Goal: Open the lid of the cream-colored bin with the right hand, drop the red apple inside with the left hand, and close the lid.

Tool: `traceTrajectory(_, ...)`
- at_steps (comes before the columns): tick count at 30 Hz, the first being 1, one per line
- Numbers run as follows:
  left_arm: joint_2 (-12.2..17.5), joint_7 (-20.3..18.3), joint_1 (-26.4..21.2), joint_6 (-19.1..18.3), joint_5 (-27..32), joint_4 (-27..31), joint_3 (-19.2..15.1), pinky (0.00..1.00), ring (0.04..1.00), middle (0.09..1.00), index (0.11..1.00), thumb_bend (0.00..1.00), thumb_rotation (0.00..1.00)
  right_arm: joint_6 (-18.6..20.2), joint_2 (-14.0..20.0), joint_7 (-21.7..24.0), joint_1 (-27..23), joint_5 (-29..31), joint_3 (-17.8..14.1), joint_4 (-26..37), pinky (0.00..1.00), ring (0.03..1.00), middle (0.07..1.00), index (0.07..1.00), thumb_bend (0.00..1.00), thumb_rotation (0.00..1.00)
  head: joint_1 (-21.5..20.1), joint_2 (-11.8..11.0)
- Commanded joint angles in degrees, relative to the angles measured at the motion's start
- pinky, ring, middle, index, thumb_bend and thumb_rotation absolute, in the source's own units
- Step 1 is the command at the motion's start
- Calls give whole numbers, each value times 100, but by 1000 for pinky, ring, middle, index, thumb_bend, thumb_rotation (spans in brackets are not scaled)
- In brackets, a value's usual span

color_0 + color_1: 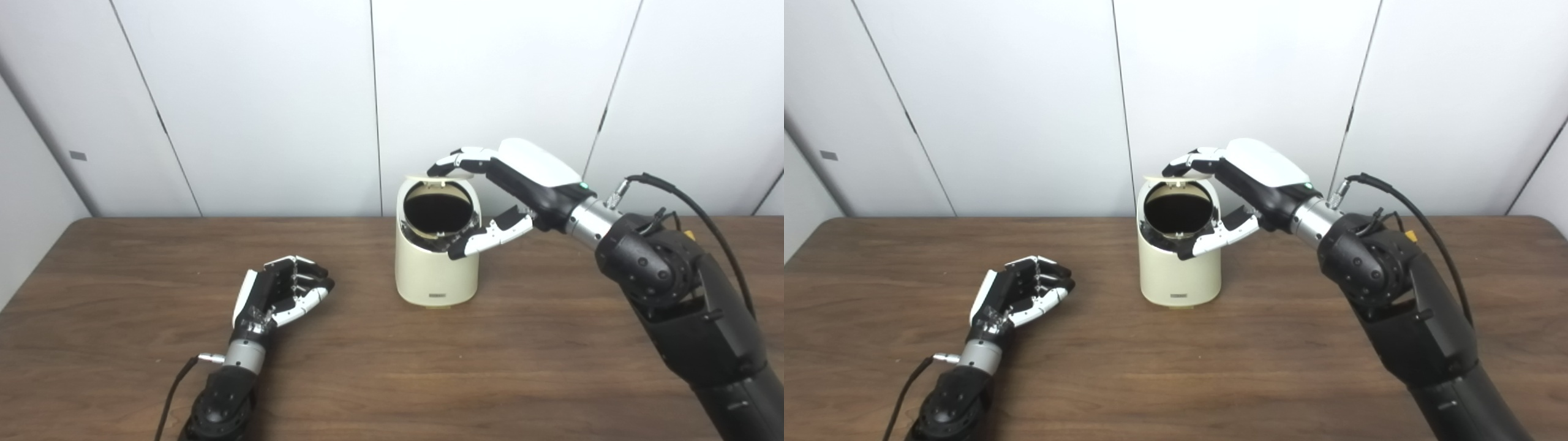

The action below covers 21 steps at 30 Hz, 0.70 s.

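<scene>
The dark brown wood-grain counter (380,367) carries everything here, backed by plain white wall panels. Near its middle stands the cream-colored cylindrical plastic bin (435,269), upright, its sloped round mouth showing a dark interior. The thin cream lid (442,177) is tipped up at the back of the opening, and the right hand seems to be starting to push it closed.

The right robot hand (490,196) reaches in from the right: its upper fingers (456,162) curl over the raised lid's top edge, while its thumb rests against the front rim of the mouth, so the hand is spread across the opening and pushing on the lid.

The left robot hand (285,291) lies low on the counter, well apart from the bin, fingers curled loosely inward with nothing visible inside them.

No red apple shows in either view; whether it already lies in the dark bin cannot be told.
</scene>
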<state>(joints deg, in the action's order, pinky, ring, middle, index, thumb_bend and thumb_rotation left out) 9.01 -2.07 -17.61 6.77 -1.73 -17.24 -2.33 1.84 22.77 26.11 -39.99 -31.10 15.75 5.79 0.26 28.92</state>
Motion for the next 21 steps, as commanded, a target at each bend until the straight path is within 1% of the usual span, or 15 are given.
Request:
traceTrajectory(1, -10, -1, -52, -79, -17, 174, 31, 430, 533, 601, 497, 504, 58, 28, 113, 52, -200, -16, -33, 183, 921, 965, 815, 803, 728, 450, 10, 8)
traceTrajectory(4, -16, 3, -48, -53, -22, 177, 35, 427, 529, 596, 497, 504, 56, 71, 100, 134, -204, -52, -22, 197, 915, 984, 819, 805, 739, 445, 21, 33)
traceTrajectory(9, -44, 30, -23, -148, -12, 260, 20, 429, 530, 595, 497, 504, 58, 67, 115, 236, -228, -89, 11, 208, 897, 997, 819, 806, 741, 443, 58, 66)
traceTrajectory(13, -47, 28, -15, -168, -20, 290, 29, 424, 526, 593, 497, 504, 59, 52, 140, 315, -234, -152, 23, 231, 929, 1000, 816, 805, 739, 445, 88, 86)
traceTrajectory(17, -51, 58, -3, -229, -78, 354, 45, 424, 528, 594, 497, 504, 59, 8, 180, 355, -218, -216, 42, 265, 933, 999, 808, 800, 735, 428, 92, 113)
traceTrajectory(21, -47, 87, 7, -259, -111, 384, 56, 435, 535, 597, 497, 504, 58, -19, 222, 406, -198, -248, 67, 323, 974, 999, 804, 799, 735, 461, 100, 149)
